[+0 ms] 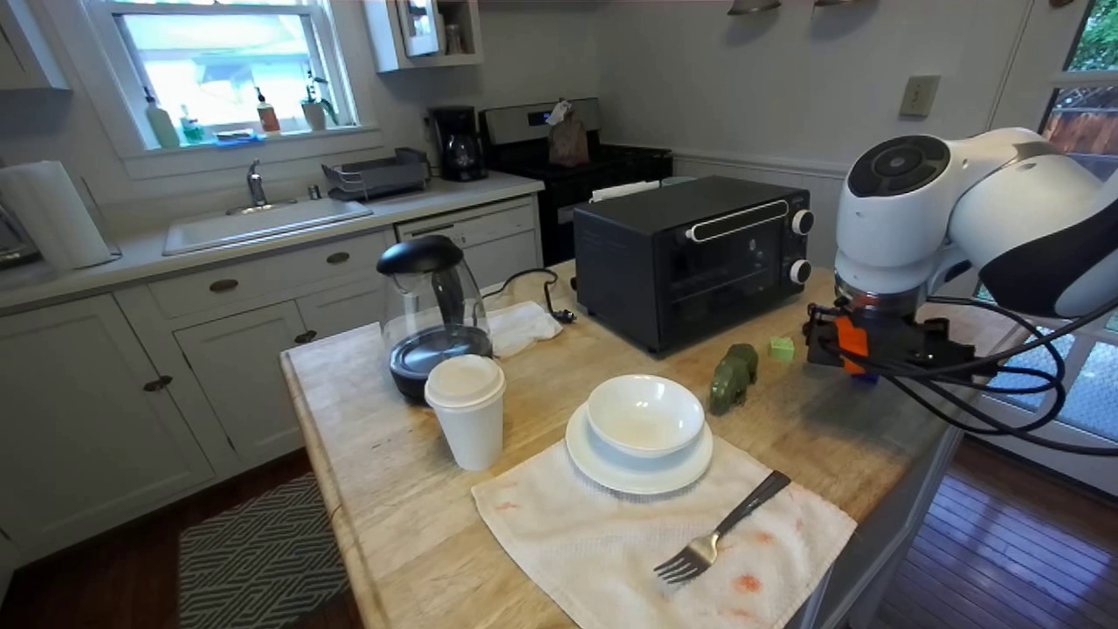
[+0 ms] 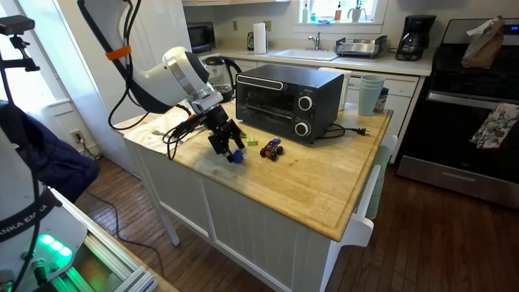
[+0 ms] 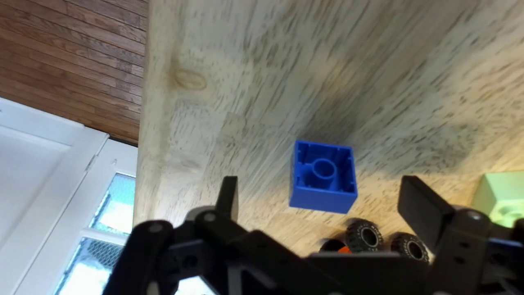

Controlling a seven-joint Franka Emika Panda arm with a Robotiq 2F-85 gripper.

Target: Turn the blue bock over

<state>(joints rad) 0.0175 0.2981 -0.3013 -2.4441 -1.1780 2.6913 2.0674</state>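
Note:
The blue block (image 3: pixel 323 200) sits on the wooden table in the wrist view. Its hollow underside with a round tube faces up, and its studded side is hidden. My gripper (image 3: pixel 319 194) is open, with one finger on each side of the block and a visible gap to both. In an exterior view the blue block (image 2: pixel 238 157) shows beside the tips of my gripper (image 2: pixel 236 153), which points down at a tilt. In an exterior view only a sliver of the blue block (image 1: pixel 865 378) shows under my gripper, whose fingers are hard to make out there.
A light green block (image 2: pixel 251 141) and a toy truck (image 2: pixel 272 149) stand close to the blue block. A green animal figure (image 1: pixel 734 377) and a black toaster oven (image 1: pixel 629 271) stand farther off. The table edge (image 3: pixel 143 164) is left of the block in the wrist view.

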